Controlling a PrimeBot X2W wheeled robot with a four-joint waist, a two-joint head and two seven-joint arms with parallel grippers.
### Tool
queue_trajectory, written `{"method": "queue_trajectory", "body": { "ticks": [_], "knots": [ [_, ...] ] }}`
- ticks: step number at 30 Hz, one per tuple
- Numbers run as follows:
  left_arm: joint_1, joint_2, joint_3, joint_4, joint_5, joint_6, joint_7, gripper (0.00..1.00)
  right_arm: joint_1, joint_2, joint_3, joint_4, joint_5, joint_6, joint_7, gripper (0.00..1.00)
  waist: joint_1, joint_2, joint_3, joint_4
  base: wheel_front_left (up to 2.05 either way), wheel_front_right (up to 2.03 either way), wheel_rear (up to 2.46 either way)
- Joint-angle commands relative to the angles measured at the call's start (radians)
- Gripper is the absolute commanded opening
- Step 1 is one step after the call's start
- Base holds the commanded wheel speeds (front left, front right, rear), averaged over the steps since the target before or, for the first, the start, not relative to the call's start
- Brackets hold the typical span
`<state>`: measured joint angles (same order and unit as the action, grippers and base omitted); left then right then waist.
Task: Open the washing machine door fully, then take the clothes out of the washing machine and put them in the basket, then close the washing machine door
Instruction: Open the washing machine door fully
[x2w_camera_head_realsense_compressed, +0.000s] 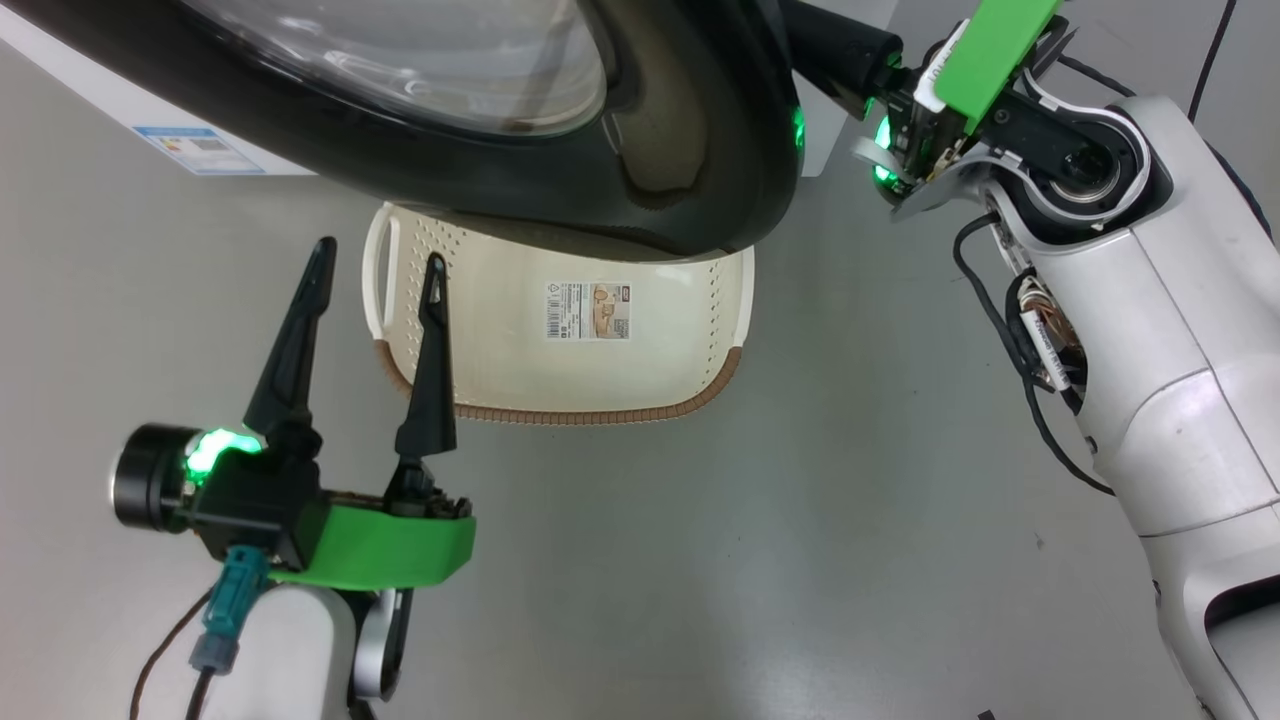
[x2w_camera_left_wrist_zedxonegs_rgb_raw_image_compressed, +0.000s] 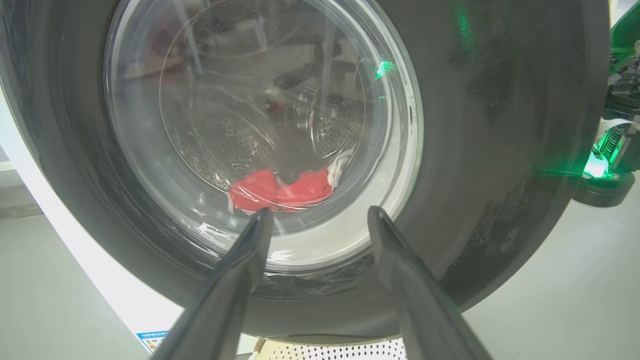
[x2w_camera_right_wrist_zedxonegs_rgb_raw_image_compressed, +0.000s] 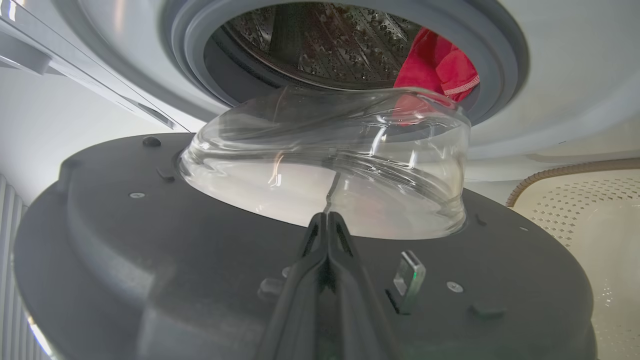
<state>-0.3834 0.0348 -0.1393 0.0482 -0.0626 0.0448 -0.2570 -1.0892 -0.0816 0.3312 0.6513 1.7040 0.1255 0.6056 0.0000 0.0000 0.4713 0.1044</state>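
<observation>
The washing machine door stands partly open, its black rim hanging over the basket. My left gripper is open and holds nothing, in front of the door's outer face near the basket's left handle. In the left wrist view the open fingers point at the glass, and the red clothes show through it. My right gripper is shut with nothing in it. It lies along the door's inner side, its tip at the glass bowl. The red clothes lie in the drum.
The white washing machine with its blue label is at the top left. My right forearm reaches up the right side, behind the door's edge. Grey floor spreads in front of the basket. The basket is empty.
</observation>
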Motion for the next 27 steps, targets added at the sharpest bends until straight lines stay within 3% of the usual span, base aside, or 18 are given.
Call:
{"method": "queue_trajectory", "body": {
  "ticks": [1,4,5,6,9,10,11,12,19,27],
  "knots": [
    [0.014,0.021,0.029,-0.018,0.000,0.009,-0.005,1.00,0.017,0.030,0.003,-0.031,-0.007,0.005,-0.007,0.00,0.0000,0.0000,0.000,0.000,0.00,0.00,0.00],
    [0.013,0.021,0.028,-0.015,0.000,0.010,-0.005,1.00,0.013,0.030,-0.009,-0.026,-0.013,0.005,-0.033,0.00,0.0000,0.0000,0.000,0.000,0.00,0.00,0.00],
    [0.012,0.021,0.028,-0.015,0.000,0.010,-0.005,1.00,0.011,0.030,-0.014,-0.022,-0.014,0.005,-0.044,0.26,0.0000,0.0000,0.000,-0.001,0.00,0.00,0.00],
    [0.012,0.021,0.028,-0.014,0.000,0.010,-0.005,1.00,0.008,0.030,-0.019,-0.020,-0.017,0.005,-0.055,0.42,0.0000,0.0000,0.001,-0.001,0.00,0.00,0.00],
    [0.012,0.021,0.028,-0.013,-0.001,0.010,-0.005,1.00,0.004,0.030,-0.031,-0.018,-0.022,0.005,-0.080,0.50,0.0000,0.0000,0.002,-0.003,0.00,0.00,0.00],
    [0.012,0.021,0.028,-0.012,-0.002,0.011,-0.005,1.00,0.002,0.030,-0.037,-0.016,-0.027,0.005,-0.096,0.77,0.0000,0.0000,0.003,-0.005,0.00,0.00,0.00],
    [0.012,0.021,0.029,-0.011,-0.003,0.012,-0.005,1.00,0.001,0.028,-0.038,-0.015,-0.034,0.005,-0.107,0.93,0.0000,0.0000,0.003,-0.006,0.00,0.00,0.00],
    [0.012,0.021,0.030,-0.010,-0.005,0.012,-0.005,1.00,0.000,0.026,-0.040,-0.013,-0.042,0.005,-0.118,1.00,0.0000,0.0000,0.004,-0.008,0.00,0.00,0.00],
    [0.012,0.020,0.041,-0.011,-0.022,0.021,-0.005,1.00,0.005,-0.004,-0.040,-0.049,-0.138,0.005,-0.240,1.00,0.0000,0.0000,0.010,-0.019,0.00,0.00,0.00],
    [0.015,0.019,0.044,-0.018,-0.033,0.034,-0.005,1.00,0.060,-0.083,0.039,-0.099,-0.380,0.005,-0.466,1.00,0.0000,0.0000,0.014,-0.030,0.00,0.00,0.00]
  ]
}}
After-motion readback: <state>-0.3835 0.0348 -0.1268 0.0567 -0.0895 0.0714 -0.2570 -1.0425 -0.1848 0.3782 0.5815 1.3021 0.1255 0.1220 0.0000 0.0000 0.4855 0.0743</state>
